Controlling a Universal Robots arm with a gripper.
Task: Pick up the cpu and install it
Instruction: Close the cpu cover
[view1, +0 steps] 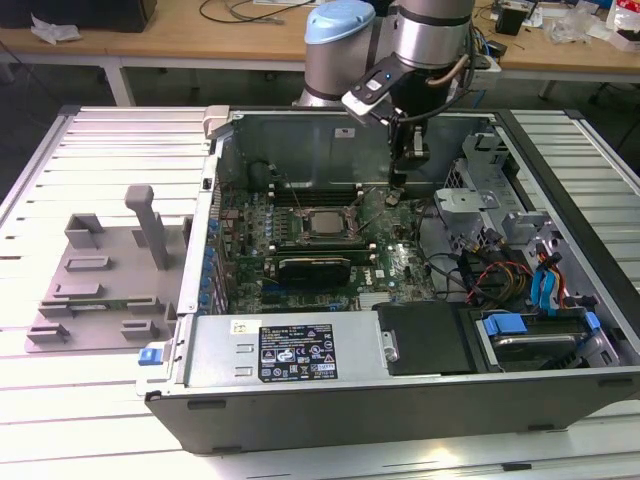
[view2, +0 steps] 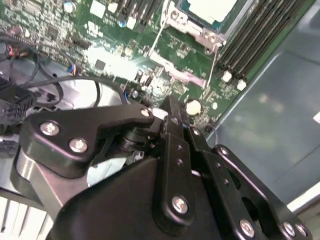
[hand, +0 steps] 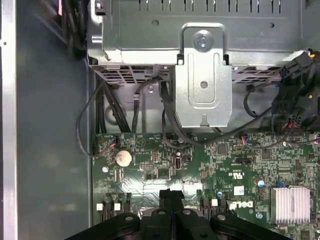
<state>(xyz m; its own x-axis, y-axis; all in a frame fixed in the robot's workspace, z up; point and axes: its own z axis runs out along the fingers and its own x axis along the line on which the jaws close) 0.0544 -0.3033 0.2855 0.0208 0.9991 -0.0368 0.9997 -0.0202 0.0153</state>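
Note:
The cpu (view1: 322, 222), a flat silver square, lies inside the socket's metal frame (view1: 318, 240) in the middle of the green motherboard. In the second wrist view the cpu (view2: 212, 7) sits in that frame (view2: 192, 30). My gripper (view1: 398, 183) hangs over the board to the exterior view's right of the socket, apart from the cpu. In both wrist views the black fingertips (hand: 165, 196) press together with nothing between them, just above the board near a round coin battery (hand: 123, 158). The gripper (view2: 171, 111) is shut and empty.
The open computer case (view1: 300, 350) rests on a slatted table. A grey plastic fixture tray (view1: 95, 285) lies at the exterior view's left. A metal drive bracket (hand: 202, 85), loose cables (view1: 490, 275), memory slots (view2: 250, 45) and a finned heat sink (hand: 292, 204) crowd the board.

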